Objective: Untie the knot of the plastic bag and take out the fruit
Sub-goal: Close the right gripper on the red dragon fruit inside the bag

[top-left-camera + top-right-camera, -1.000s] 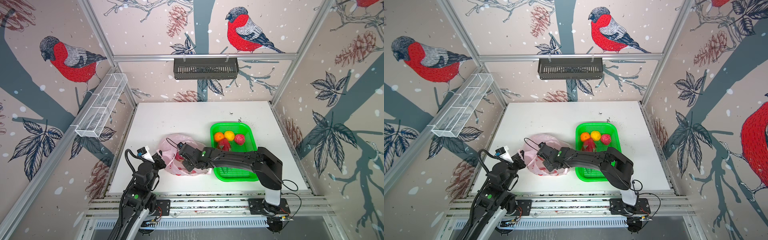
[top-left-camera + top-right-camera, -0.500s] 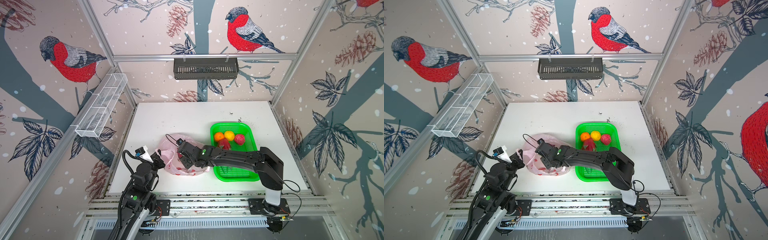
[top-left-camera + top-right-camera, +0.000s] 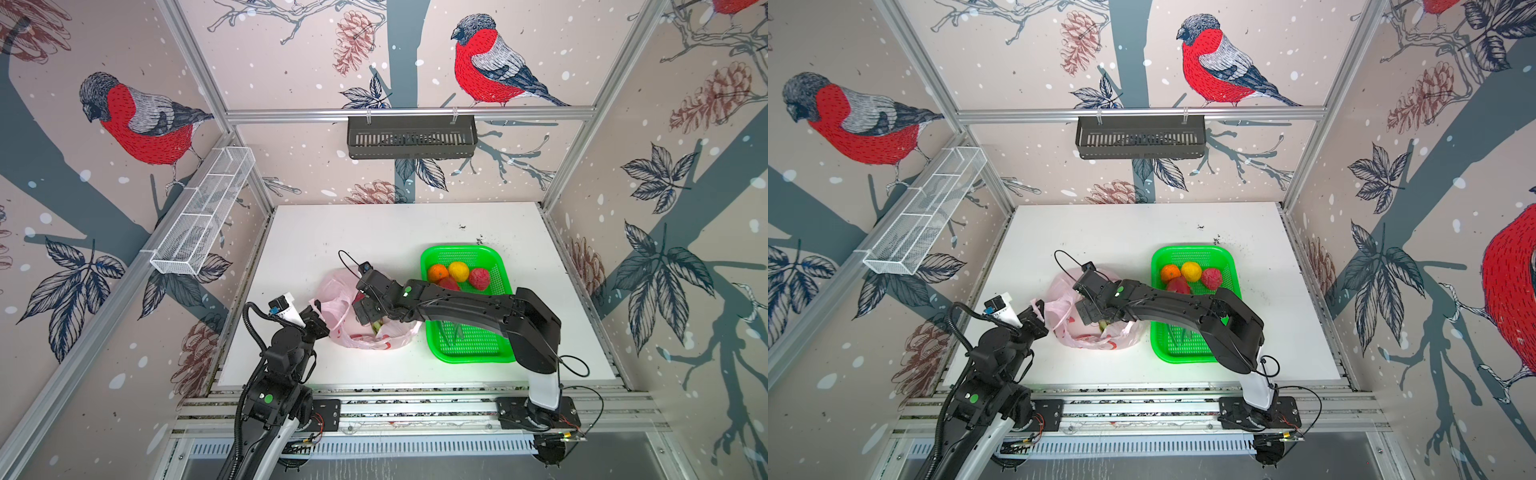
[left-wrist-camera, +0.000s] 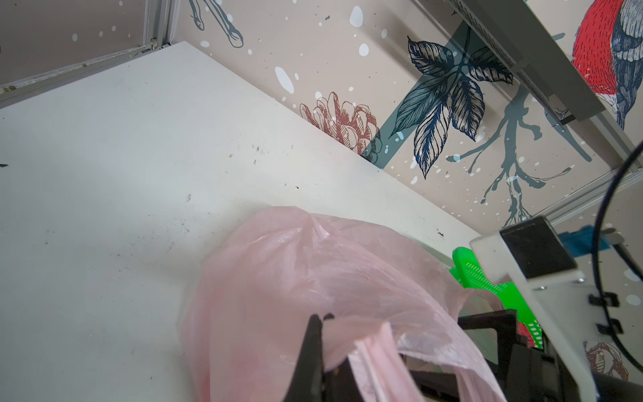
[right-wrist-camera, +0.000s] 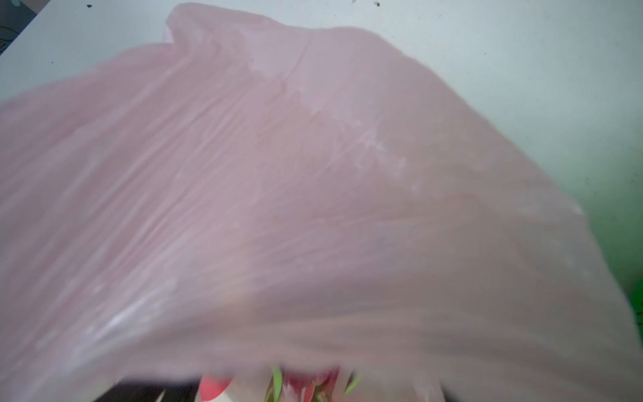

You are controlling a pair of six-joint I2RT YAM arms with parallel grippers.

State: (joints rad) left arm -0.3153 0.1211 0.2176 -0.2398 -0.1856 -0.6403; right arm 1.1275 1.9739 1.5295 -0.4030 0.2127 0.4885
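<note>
The pale pink plastic bag (image 3: pixel 332 286) (image 3: pixel 1059 291) lies left of the green tray, mouth gaping. Its knot is out of view. My left gripper (image 3: pixel 318 309) (image 4: pixel 322 317) is shut on a fold of the bag's (image 4: pixel 313 264) rim beside a loose handle. My right gripper (image 3: pixel 365 309) reaches inside the mouth under the plastic (image 5: pixel 313 174). Its jaws stand wide, open, around a magenta dragon fruit (image 5: pixel 306 381) (image 3: pixel 1102 326) with green tips. An orange (image 3: pixel 437 273), a yellow citrus (image 3: pixel 458 270), a pinkish-red fruit (image 3: pixel 479 278) and another dragon fruit (image 3: pixel 449 284) sit in the tray.
The green perforated tray (image 3: pixel 469 345) stands right of the bag, under my right arm. A black basket (image 3: pixel 411 137) hangs on the back wall and a white wire shelf (image 3: pixel 203 212) on the left wall. Bare white table (image 3: pixel 374 232) lies behind the bag.
My right gripper has opened and shifted slightly back and left inside the bag. The left gripper keeps its hold on the rim, and the bag has shifted a little with it.
</note>
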